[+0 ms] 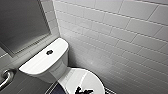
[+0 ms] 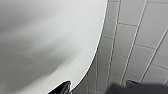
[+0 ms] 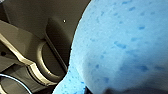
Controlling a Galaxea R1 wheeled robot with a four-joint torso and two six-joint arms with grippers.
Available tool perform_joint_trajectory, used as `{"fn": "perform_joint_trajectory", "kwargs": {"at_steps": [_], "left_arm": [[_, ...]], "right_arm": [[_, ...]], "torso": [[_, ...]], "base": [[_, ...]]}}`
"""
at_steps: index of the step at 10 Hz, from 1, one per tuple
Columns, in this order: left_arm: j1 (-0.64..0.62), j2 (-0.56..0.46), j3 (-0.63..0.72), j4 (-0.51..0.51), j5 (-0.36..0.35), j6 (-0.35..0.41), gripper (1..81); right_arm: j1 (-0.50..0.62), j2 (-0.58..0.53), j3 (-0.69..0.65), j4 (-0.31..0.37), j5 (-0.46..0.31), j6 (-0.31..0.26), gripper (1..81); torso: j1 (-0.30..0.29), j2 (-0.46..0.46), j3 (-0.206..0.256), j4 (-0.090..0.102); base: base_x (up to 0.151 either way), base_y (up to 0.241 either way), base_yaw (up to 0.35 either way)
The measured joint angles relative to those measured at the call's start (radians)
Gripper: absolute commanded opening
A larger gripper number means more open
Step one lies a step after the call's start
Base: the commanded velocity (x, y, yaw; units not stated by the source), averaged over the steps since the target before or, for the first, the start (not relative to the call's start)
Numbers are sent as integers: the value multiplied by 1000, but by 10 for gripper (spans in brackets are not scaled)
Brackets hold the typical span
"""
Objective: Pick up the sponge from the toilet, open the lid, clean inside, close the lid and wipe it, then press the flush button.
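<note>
The white toilet [image 1: 45, 63] stands against a tiled corner, its tank top carrying a dark flush button [image 1: 49, 52]. Its glossy oval lid [image 1: 83, 78] lies down over the bowl. A dark gripper part [image 1: 83, 90], apparently my left one, hangs over the lid's near end. In the left wrist view the lid [image 2: 50, 42] is very close, and my left gripper [image 2: 97, 86] is open, its dark tips wide apart at the lid's edge. The blue sponge [image 3: 120, 45] sits large right in front of the right wrist camera, with my right gripper [image 3: 107, 90] shut on it.
White wall tiles [image 1: 120, 32] run close along the toilet's right side. A grey framed panel [image 1: 22, 22] hangs on the left wall, with a metal grab bar [image 1: 6, 77] below it. Dark flooring [image 1: 58, 88] borders the bowl.
</note>
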Motion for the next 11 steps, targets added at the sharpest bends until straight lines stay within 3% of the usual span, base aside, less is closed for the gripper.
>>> {"fn": "perform_joint_trajectory", "kwargs": {"at_steps": [3,5,7,11], "left_arm": [[-7,1,-4,0,12,-1,811],[1,3,-23,11,98,0,811],[44,-13,-18,45,133,0,811],[101,-3,-27,78,151,0,811]], "right_arm": [[14,10,-6,0,-3,0,10],[21,10,-10,0,-2,0,10],[22,11,-11,0,-3,1,10],[41,17,-13,0,-34,1,10]], "torso": [[0,0,0,0],[0,0,0,0],[0,0,0,0],[0,0,0,0]], "base": [[0,0,0],[0,0,0],[0,0,0],[0,0,0]]}}
